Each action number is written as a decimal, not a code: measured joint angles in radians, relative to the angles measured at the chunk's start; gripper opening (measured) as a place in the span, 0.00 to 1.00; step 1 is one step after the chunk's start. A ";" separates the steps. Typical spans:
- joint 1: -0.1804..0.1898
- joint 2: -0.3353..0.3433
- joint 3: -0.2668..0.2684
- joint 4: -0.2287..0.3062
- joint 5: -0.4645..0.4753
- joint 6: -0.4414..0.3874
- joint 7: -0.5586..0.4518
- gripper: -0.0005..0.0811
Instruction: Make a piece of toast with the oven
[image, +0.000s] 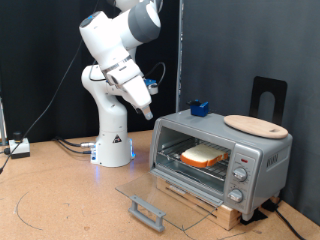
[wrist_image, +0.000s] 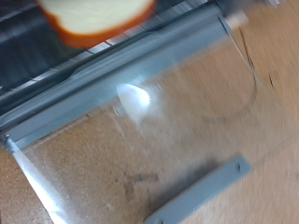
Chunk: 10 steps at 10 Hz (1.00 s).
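Open air above the lowered glass door (image: 160, 198), oven (image: 220, 155) mouth unblocked, toast (image: 204, 155) on the rack inside.

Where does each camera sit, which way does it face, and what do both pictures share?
Exterior view: off the arm, facing the oven with its glass door folded down, toast inside; the white arm and its pincer show above.
Wrist view: on the hand, looking down at the open door and the toast; no pincer fingers show.
Shared: the door, its handle and the toast.
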 joint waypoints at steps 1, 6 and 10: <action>-0.030 0.025 0.023 0.000 -0.001 0.048 0.106 1.00; -0.135 0.105 0.080 0.006 -0.017 0.129 0.399 1.00; -0.224 0.235 0.091 0.085 -0.169 -0.098 0.821 1.00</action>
